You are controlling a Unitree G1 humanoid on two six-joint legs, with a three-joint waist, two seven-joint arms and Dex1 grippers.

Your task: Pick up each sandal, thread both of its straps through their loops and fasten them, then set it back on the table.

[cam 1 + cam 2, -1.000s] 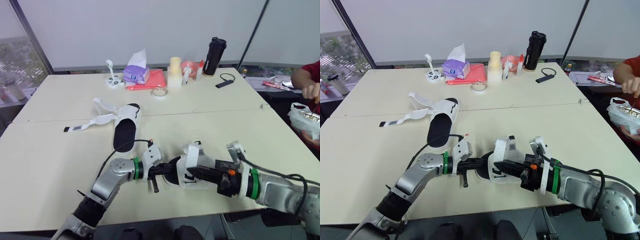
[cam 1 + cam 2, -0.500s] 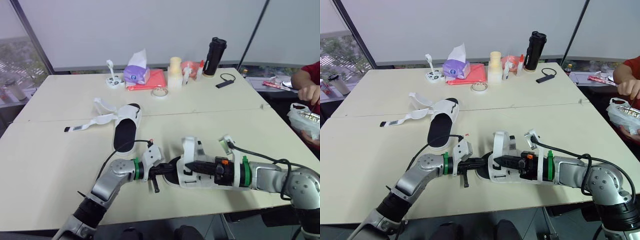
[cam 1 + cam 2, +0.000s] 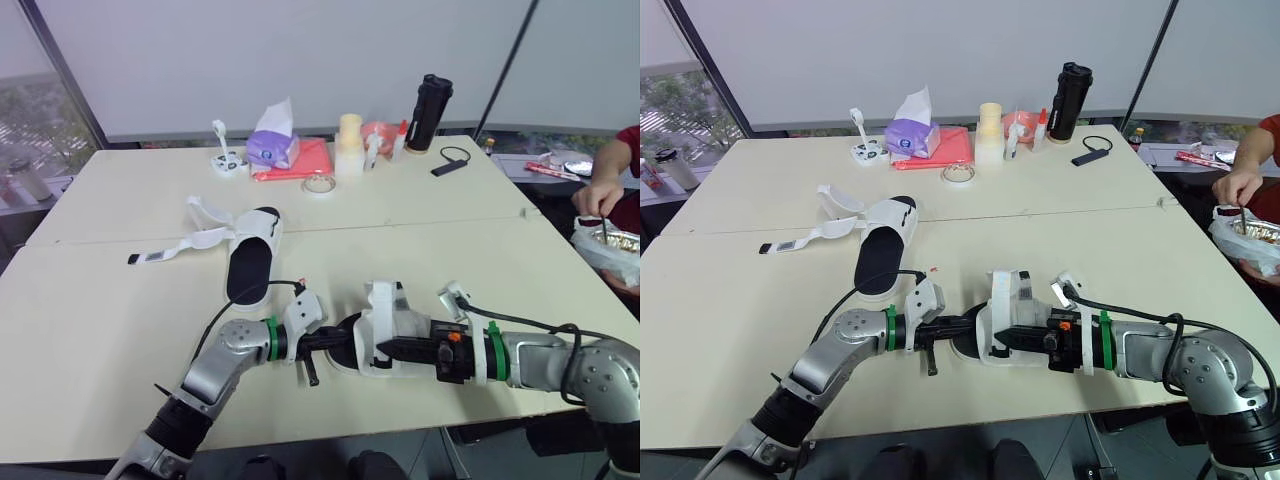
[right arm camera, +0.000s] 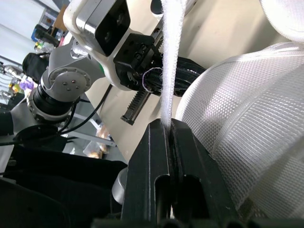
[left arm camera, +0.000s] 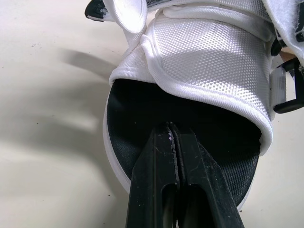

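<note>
The white fabric strap [image 4: 170, 57] has come down over the near white mesh sandal [image 3: 395, 325]
Half a second ago it stood tall. The right gripper [image 4: 166, 124], pinched on it, now holds it low near the cream table's [image 3: 100, 300] front edge. The left gripper [image 5: 172, 129] stays closed, its tips against the black insole, so fastening looks close. The second white sandal [image 3: 250, 255] lies undone farther back

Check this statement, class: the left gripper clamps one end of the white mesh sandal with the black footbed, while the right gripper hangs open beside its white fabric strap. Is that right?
Not quite. The right gripper is shut on the white fabric strap, not open beside it; the right wrist view shows this. The left gripper only rests its closed tips on one end of the white mesh sandal.
</note>
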